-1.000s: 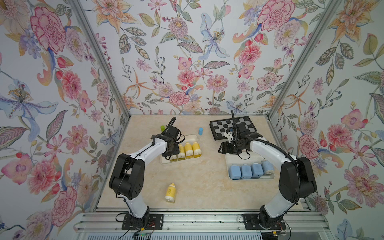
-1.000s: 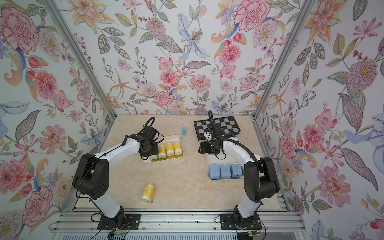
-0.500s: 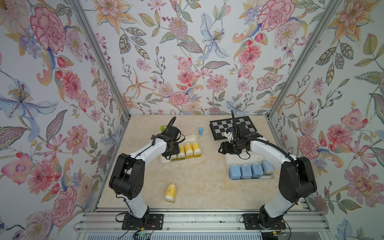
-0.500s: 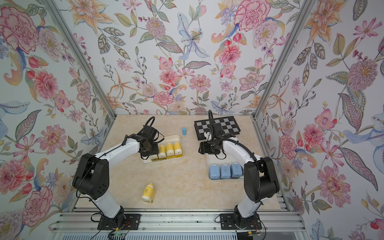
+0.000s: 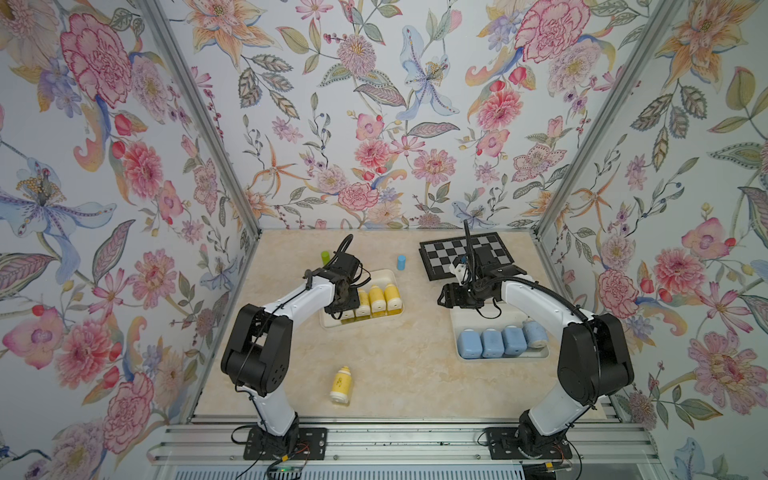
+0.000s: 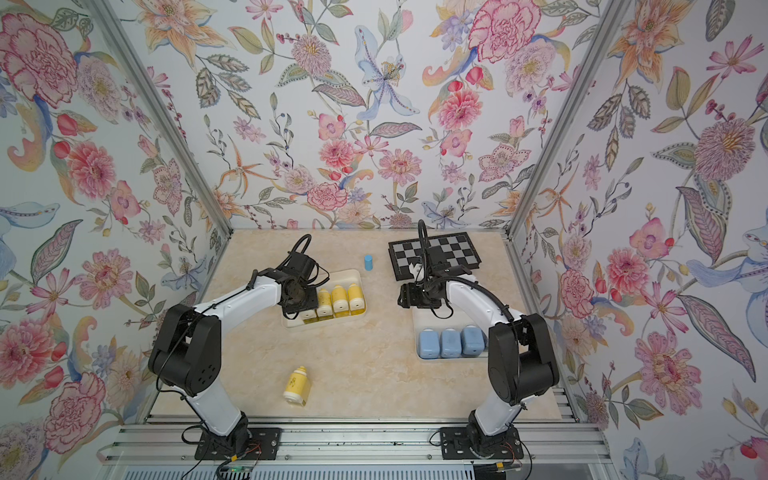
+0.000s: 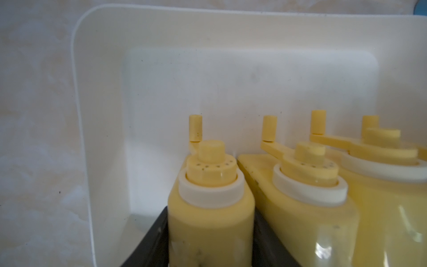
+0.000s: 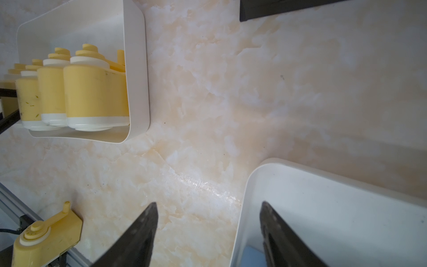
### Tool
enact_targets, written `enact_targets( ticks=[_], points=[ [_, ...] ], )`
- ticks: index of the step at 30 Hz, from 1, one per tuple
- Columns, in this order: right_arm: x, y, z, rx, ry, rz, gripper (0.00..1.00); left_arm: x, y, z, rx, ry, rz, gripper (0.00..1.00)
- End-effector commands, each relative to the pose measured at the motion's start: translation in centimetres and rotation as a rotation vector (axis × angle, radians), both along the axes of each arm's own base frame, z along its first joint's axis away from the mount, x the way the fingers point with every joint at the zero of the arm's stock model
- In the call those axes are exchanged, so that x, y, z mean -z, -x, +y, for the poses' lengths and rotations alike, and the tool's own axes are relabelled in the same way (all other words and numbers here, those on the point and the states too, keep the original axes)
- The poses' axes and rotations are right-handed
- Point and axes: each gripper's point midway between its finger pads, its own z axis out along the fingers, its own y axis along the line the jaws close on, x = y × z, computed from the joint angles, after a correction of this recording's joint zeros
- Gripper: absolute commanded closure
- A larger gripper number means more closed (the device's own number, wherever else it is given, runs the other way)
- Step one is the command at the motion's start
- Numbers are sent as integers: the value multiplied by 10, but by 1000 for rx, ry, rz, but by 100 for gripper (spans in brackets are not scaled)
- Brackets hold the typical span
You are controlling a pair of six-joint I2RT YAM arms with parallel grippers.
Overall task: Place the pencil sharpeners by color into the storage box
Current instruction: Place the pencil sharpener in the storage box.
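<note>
Nothing has shifted over the last sec: the table (image 5: 395, 374), both arms and all pieces sit as before. That looks like a pause at set-down, not new progress.

The yellow tray (image 5: 380, 274) is the ref point. The blue tray (image 5: 469, 322) lies to its right, apart, w/ four blue sharpeners (image 5: 492, 343) in a row, so the blues look done.

Inside the yellow tray, three yellow sharpeners (image 5: 377, 297) lie side by side. At the end of that row, the left gripper (image 7: 210, 215) is clamped narrow on a fourth sharpener (image 7: 209, 196), not yet let go.

The right gripper (image 8: 208, 203) is spread wide & empty, right of the yellow tray, over the blue tray's corner.

The last yellow sharpener (image 5: 340, 384) lies loose on the table, well toward the robot from the yellow tray. Probably next: release, then fetch it.
</note>
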Motion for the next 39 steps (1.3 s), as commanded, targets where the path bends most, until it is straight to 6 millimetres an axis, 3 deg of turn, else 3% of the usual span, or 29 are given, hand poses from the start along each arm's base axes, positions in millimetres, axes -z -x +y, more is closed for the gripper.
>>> enact_targets(
  ticks=[1, 27, 39],
  points=[
    [4, 4, -2, -19, 6, 10, 29, 8, -2, -1, -2, -5, 15, 56],
    [-2, 0, 0, -23, -8, -4, 29, -3, -6, -2, -5, -13, -1, 42],
    [-6, -3, 4, -28, -22, -11, 29, -28, -9, 1, -11, -29, -41, 42]
  ],
)
